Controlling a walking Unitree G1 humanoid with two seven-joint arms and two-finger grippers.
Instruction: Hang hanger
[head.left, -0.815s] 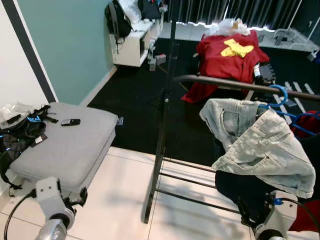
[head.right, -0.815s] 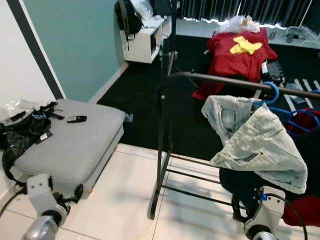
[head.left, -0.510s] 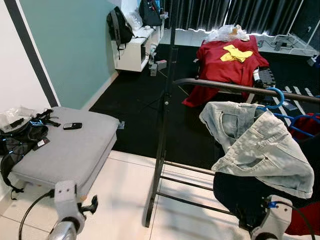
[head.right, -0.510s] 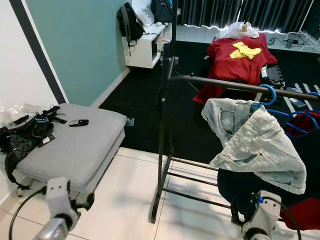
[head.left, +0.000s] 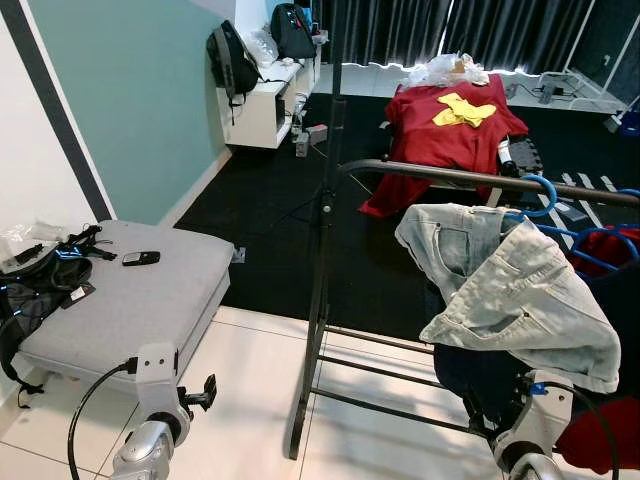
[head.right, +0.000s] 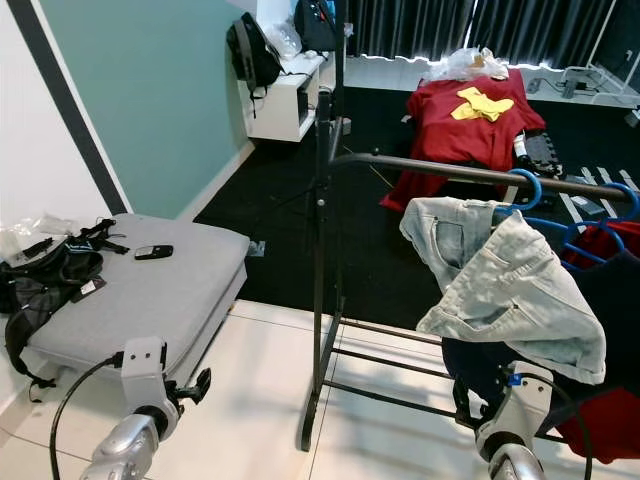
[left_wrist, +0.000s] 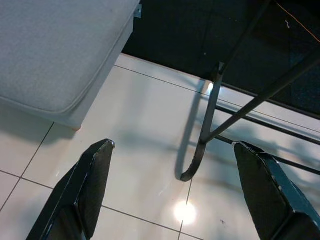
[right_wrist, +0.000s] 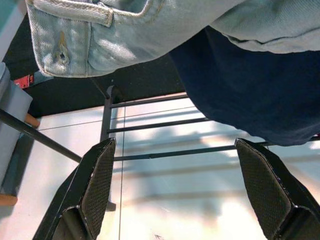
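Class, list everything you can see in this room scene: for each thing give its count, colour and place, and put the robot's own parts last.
Clothes rack: one, black metal, centre, on the white tiles.
Denim garment: one, pale blue, hanging from a blue hanger on the rack's rail on the right.
Hangers: at least two, blue, hooked on the rail.
Dark garment: one, navy, hanging under the denim.
Red cloth: one, draped over a piece of furniture on the black carpet behind the rack, a yellow piece on top.
Cushion seat: one, grey, left.
Phone: one, black, on the seat.
Black bag: one, at the seat's left end.
Backpacks: two, black, at the white shelf unit.
Left gripper: open, low over the tiles.
Right gripper: open, below the hanging clothes.
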